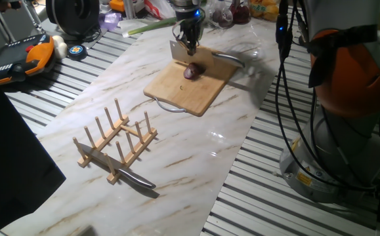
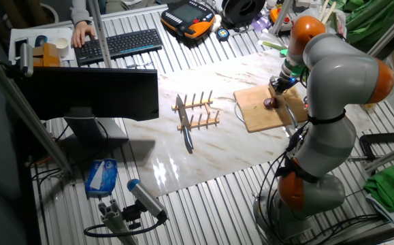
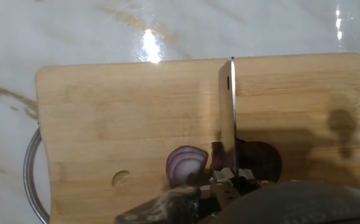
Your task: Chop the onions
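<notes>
One fixed view looks along the marble table (image 1: 196,141) from its near end, the other from high and farther back, both sharing the cutting board (image 1: 188,84) that the hand view faces straight down, close.

No legible text, labels, brand names, numbers or signs in any of the three views. The keyboard (image 2: 118,43) keys and the orange-and-black pendant (image 2: 188,16) screen are too small and blurred to read. The packages at the far bench edge (image 1: 262,8) show colour only, no lettering.
</notes>
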Tool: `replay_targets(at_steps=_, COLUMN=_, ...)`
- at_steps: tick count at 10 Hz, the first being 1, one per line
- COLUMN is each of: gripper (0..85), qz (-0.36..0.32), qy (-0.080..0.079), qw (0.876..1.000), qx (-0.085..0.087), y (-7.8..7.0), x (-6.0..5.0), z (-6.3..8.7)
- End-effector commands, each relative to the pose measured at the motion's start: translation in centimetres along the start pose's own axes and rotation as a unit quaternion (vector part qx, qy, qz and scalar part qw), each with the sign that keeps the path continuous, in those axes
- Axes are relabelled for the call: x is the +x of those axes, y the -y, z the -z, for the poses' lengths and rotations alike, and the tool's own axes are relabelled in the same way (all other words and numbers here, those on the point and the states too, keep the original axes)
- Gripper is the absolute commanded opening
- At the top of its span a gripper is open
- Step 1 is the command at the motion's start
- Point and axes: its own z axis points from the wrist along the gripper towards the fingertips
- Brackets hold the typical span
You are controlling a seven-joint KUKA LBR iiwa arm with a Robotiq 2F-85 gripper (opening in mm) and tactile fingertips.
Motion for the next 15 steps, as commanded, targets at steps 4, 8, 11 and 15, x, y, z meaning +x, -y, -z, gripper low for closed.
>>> replay_targets(at_steps=4, gripper=0.7, qz=-0.001, qy=-0.001, qw=1.000, qx=0.000, y=0.21, x=0.07, z=-0.41)
replay_targets(at_steps=8, gripper=0.7, qz=-0.001, qy=0.003, qw=1.000, qx=0.000, y=0.28, x=0.17, z=-0.71)
replay_targets(at_steps=11, gripper=0.7, qz=-0.001, qy=0.009, qw=1.000, qx=-0.001, y=0.42, x=0.24, z=-0.79)
replay_targets(at_steps=15, gripper=0.7, qz=-0.005, qy=0.015, qw=1.000, qx=-0.002, y=0.15, x=0.51, z=-1.01)
